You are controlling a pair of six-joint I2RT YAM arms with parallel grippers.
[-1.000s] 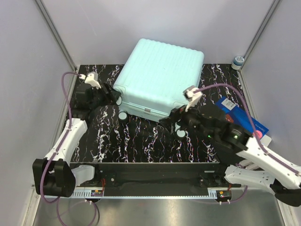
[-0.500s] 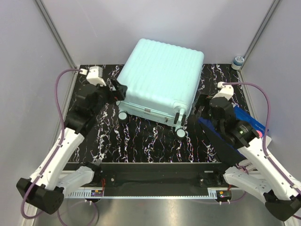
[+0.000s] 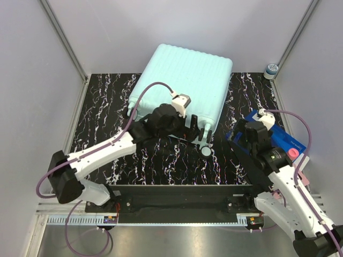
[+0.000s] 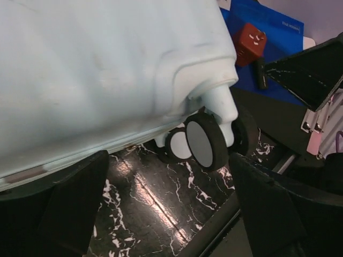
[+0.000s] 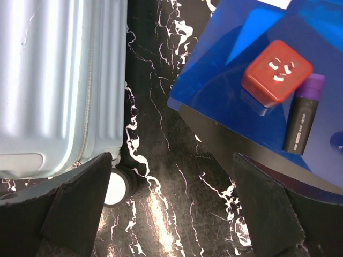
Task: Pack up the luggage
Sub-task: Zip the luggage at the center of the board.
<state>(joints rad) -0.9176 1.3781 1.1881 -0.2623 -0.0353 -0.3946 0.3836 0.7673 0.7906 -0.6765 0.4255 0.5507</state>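
The luggage (image 3: 182, 85) is a mint-green ribbed suitcase lying flat and closed at the back middle of the table. My left gripper (image 3: 197, 133) is open at its near right corner, right by the wheels (image 4: 203, 140), with nothing between the fingers. The left wrist view shows the shell (image 4: 96, 75) above and the black marble table below the left gripper (image 4: 171, 214). My right gripper (image 3: 236, 136) is open to the right of the suitcase, at the left edge of a flat blue box (image 5: 257, 91). The right gripper (image 5: 171, 209) holds nothing, and one wheel (image 5: 115, 187) sits beside its left finger.
On the blue box (image 3: 286, 140) lie a red cube adapter (image 5: 276, 69) and a black marker with a purple cap (image 5: 303, 115). A pink round item (image 3: 293, 153) sits at the box's near end. A small jar (image 3: 271, 68) stands in the back right corner. Grey walls enclose the table.
My left arm has swung from the suitcase's left side across to its near right corner, and its jaws have opened wider. My right arm has drawn back to the right, over the blue box's edge.
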